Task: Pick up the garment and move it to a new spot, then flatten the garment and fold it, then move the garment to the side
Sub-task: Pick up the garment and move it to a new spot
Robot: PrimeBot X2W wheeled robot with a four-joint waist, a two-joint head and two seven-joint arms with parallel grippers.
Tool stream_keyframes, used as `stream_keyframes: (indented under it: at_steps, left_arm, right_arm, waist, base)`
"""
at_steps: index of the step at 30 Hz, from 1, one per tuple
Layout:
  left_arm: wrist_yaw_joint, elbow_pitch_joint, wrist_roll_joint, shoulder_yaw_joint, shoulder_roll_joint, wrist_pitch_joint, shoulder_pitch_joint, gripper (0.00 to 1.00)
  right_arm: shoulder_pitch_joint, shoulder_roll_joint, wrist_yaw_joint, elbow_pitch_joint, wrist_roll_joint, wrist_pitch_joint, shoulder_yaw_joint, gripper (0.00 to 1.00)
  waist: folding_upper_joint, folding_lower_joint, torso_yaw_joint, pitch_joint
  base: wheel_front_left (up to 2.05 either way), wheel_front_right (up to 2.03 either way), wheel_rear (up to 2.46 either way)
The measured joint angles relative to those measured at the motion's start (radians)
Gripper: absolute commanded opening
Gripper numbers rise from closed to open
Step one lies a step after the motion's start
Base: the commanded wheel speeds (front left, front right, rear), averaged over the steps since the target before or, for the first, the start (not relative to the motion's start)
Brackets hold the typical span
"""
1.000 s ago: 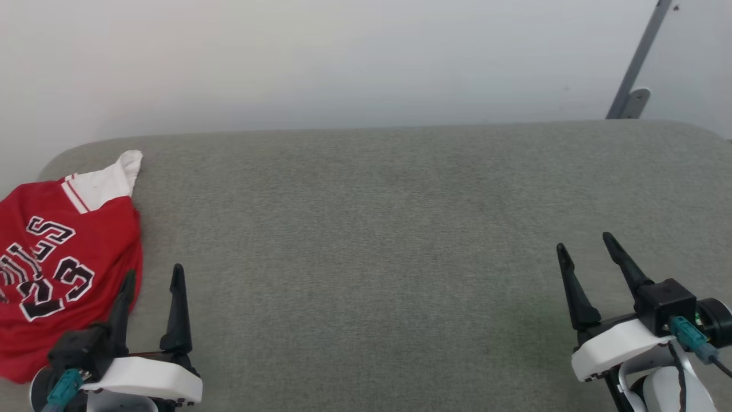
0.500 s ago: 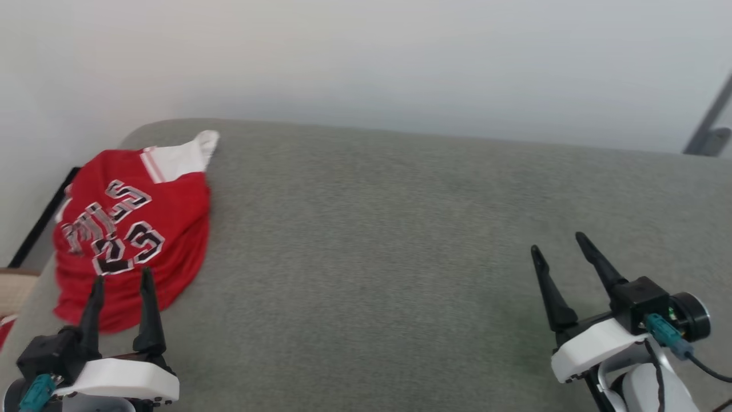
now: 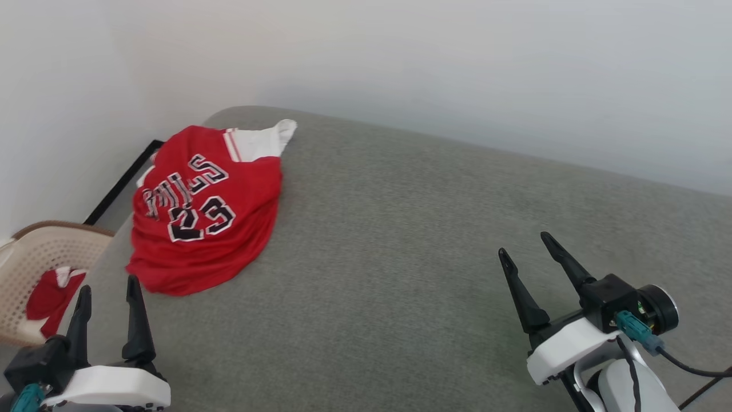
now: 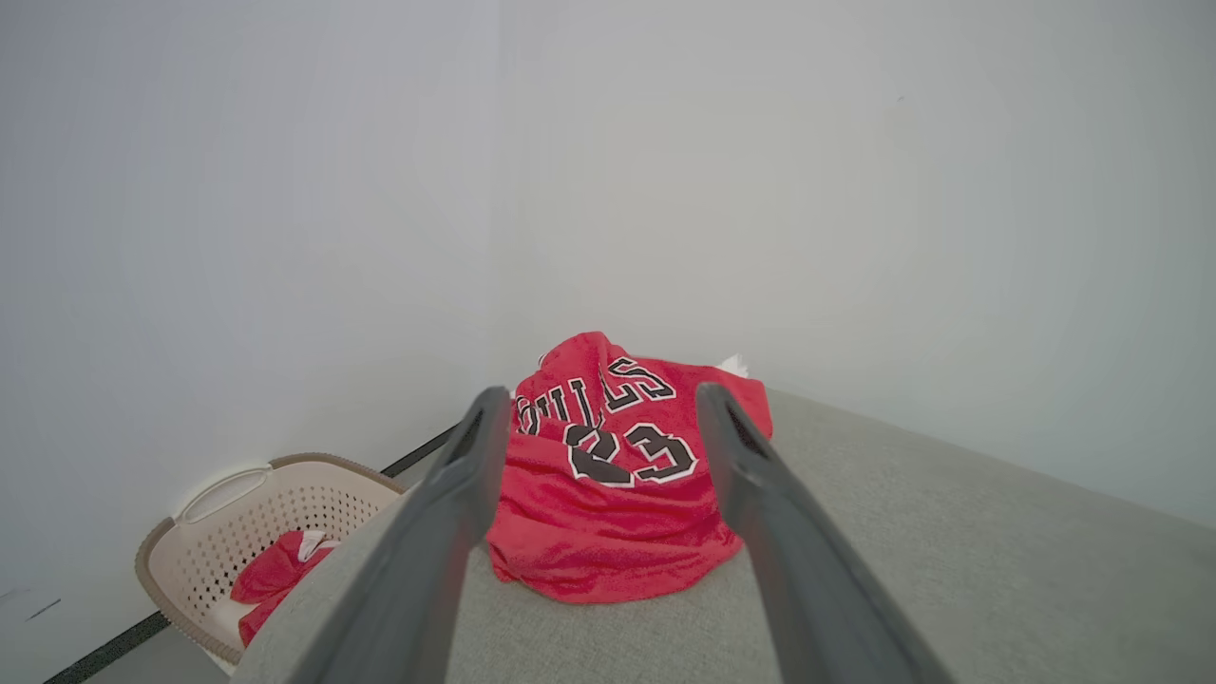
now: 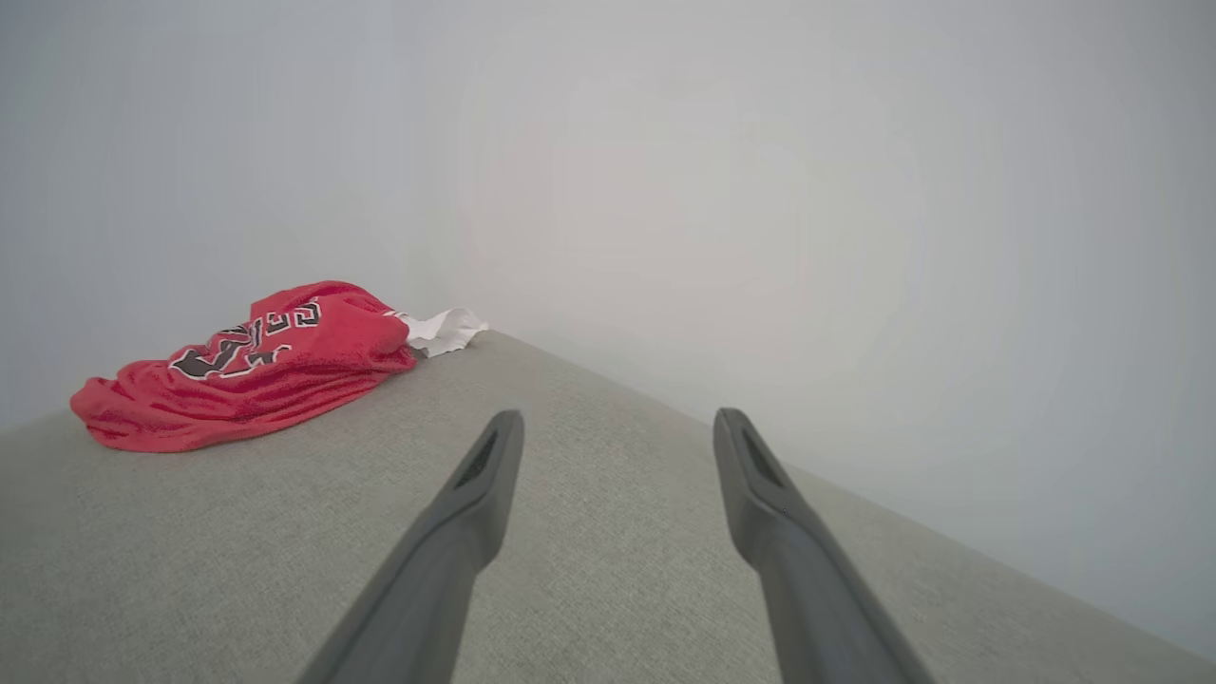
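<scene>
One shirt [image 3: 206,212], crumpled red mesh with a white sleeve, lies at the bench's [image 3: 400,257] far left corner. One pale perforated basket [image 3: 57,227] stands past the left edge, with a red cloth [image 3: 48,297] inside. Open grey weave runs rightward. My left pincer [image 3: 109,284] and right pincer [image 3: 523,243] gape wide, empty.

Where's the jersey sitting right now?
Head view: the red jersey lies bunched at the far-left corner of the grey cushion, ahead of the open left gripper, beside the laundry basket.

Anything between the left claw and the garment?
No, just bare grey cushion. The left wrist view shows it running from the open left claw up to the garment.
</scene>
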Motion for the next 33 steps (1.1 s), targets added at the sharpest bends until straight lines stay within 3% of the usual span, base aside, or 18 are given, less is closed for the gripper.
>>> stream_keyframes:
  at_steps: [11, 18, 33]
  left_arm:
    - [0.009, -0.008, -0.026, -0.003, -0.005, 0.017, -0.005, 1.00]
    - [-0.007, 0.025, -0.058, -0.021, 0.014, 0.062, -0.108, 1.00]
    - [-0.051, 0.353, -0.149, -0.082, 0.169, 0.107, -0.483, 1.00]
  right_arm:
    - [-0.006, 0.001, 0.000, 0.000, 0.001, 0.000, -0.005, 1.00]
    - [-0.006, -0.004, 0.000, -0.026, -0.006, -0.001, -0.035, 1.00]
    - [-0.115, -0.045, 0.000, -0.085, -0.027, 0.004, -0.026, 1.00]
  waist:
    - [0.0000, 0.0000, 0.059, 0.009]
    - [0.0000, 0.0000, 0.069, 0.046]
    - [0.0000, 0.0000, -0.016, 0.220]
  base:
    - [0.00, 0.00, 0.00]
    - [0.00, 0.00, 0.00]
    - [0.00, 0.00, 0.00]
